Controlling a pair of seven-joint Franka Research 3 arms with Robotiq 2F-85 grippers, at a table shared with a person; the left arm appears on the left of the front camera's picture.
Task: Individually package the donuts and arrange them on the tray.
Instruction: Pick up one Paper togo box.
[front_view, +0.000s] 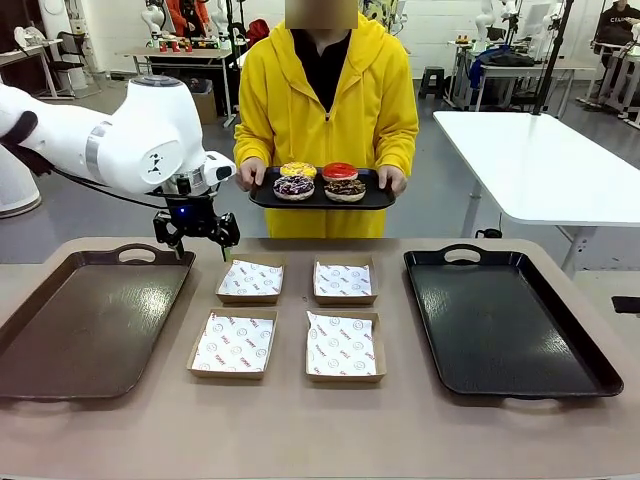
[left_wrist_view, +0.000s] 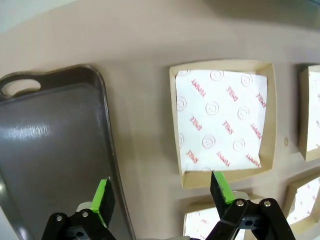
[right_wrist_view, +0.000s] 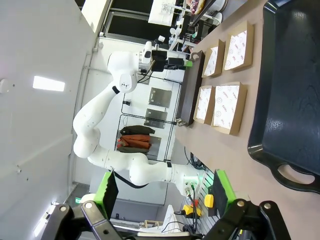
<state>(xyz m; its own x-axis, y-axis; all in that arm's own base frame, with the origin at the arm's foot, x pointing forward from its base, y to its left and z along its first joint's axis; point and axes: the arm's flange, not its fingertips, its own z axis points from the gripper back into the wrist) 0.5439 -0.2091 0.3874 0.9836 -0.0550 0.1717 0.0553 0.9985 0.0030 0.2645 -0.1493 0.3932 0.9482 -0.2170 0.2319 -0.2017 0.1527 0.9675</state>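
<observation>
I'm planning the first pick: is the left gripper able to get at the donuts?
Probably yes. The left gripper hangs open over the table, and nothing stands between it and the donuts, though the small tray under them is held by the person beyond the far edge.

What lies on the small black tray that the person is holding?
Four donuts, in two rows, lie on the small tray. The tray surface beneath them is hidden.

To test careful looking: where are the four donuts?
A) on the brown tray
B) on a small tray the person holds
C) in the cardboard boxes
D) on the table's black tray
B: the donuts sit on the small tray that the person holds.
</observation>
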